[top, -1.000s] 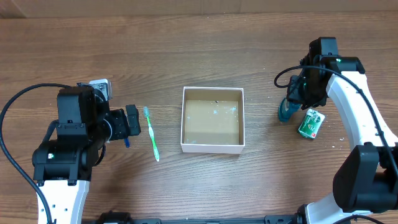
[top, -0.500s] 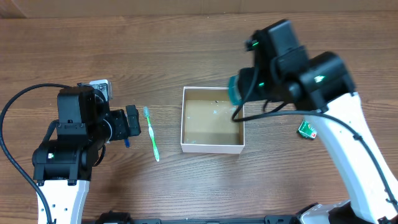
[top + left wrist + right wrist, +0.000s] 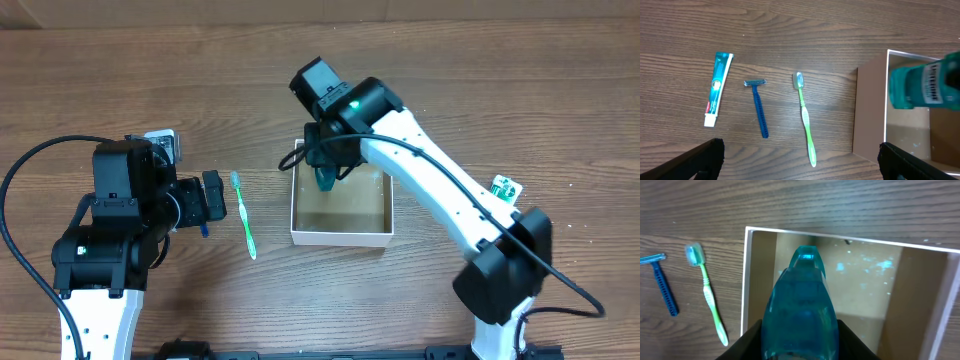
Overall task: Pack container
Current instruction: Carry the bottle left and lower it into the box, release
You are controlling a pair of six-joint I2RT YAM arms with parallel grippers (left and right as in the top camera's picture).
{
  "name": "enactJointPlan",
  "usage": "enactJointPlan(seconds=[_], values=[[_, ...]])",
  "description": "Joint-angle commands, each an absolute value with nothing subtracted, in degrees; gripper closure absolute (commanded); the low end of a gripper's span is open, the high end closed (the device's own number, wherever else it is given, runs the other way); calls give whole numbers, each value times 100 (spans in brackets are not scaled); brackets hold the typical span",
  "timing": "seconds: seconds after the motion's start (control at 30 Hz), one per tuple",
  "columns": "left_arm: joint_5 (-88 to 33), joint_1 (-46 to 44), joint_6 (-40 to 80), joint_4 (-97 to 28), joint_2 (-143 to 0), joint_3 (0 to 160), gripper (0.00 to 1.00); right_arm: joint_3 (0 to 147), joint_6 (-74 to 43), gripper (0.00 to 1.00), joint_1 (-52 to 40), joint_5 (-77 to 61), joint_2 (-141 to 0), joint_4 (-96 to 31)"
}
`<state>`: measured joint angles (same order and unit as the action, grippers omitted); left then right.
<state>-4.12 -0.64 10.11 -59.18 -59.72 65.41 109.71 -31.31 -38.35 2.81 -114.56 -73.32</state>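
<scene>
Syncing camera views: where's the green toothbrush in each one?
Overhead: green toothbrush at mid-left, left of the container.
Left wrist: centre, right of the blue razor.
Right wrist: lower left, left of the teal bottle.
Shared landmark: the container's left wall, to the toothbrush's right in all three.

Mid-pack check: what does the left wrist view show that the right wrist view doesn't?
Only the left wrist view shows the toothpaste tube, lying left of the razor, and the left gripper, open at the bottom edge. Only the right wrist view shows most of the floor of the container and the right gripper shut on the teal bottle above it. Both show the razor, the green toothbrush, the container and the bottle.
</scene>
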Motion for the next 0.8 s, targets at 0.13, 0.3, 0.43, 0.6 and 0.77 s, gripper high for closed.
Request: enactJointPlan(seconds=[0.13, 0.3, 0.43, 0.6, 0.77], values=[[-449, -36, 899, -5990, -5999, 6685, 0, 11096, -3164, 89, -3870, 32, -11959, -7065], [-449, -36, 899, -5992, -5999, 6685, 0, 11096, -2976, 76, -3909, -16, -11966, -7052], [-449, -36, 899, -5990, -5999, 6685, 0, 11096, -2742, 50, -3999, -34, -11966, -7054], [-449, -36, 899, -5994, -6001, 6685, 0, 11113, -2381, 36, -4215, -14, -11948, -6987], [-447, -36, 899, -5996, -6001, 6685, 0, 11493, -2370, 34, -4215, 239, -11719, -7083]])
